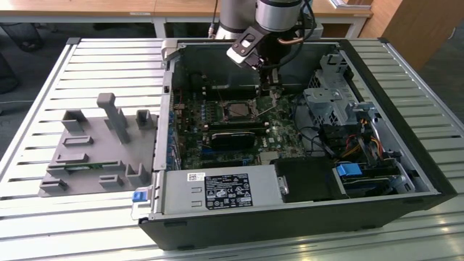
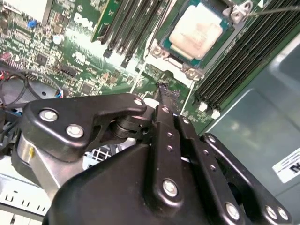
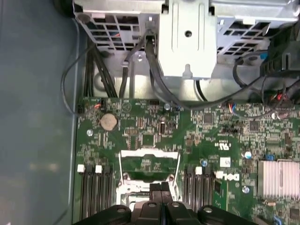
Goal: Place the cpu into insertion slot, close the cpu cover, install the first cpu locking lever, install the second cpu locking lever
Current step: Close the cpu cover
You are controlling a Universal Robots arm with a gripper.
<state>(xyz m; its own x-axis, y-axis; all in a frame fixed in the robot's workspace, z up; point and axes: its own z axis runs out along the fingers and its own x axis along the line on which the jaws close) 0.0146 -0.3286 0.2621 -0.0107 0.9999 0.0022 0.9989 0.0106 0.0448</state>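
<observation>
The cpu (image 2: pixel 197 30), a small square chip with a silver-beige top, lies in the insertion slot (image 1: pixel 236 110) on the green board. The cpu cover (image 2: pixel 188 71), a thin silver frame, stands open, swung out away from the chip. A thin wire locking lever (image 2: pixel 276 9) stands out from the socket's far corner, and in the exterior view it (image 1: pixel 267 111) slants up beside the socket. My gripper (image 2: pixel 164 93) is shut with nothing seen between its fingers, its tip above the board at the open cover's frame beside the socket. It also appears in the exterior view (image 1: pixel 273 93) and the first wrist view (image 3: pixel 161 188).
Black memory slots (image 2: pixel 136 28) flank the socket on both sides. A metal drive cage (image 1: pixel 326 103) with cables stands at the exterior view's right, and the grey power supply box (image 1: pixel 217 191) is at the case front. A grey fixture tray (image 1: pixel 101 147) lies outside the case.
</observation>
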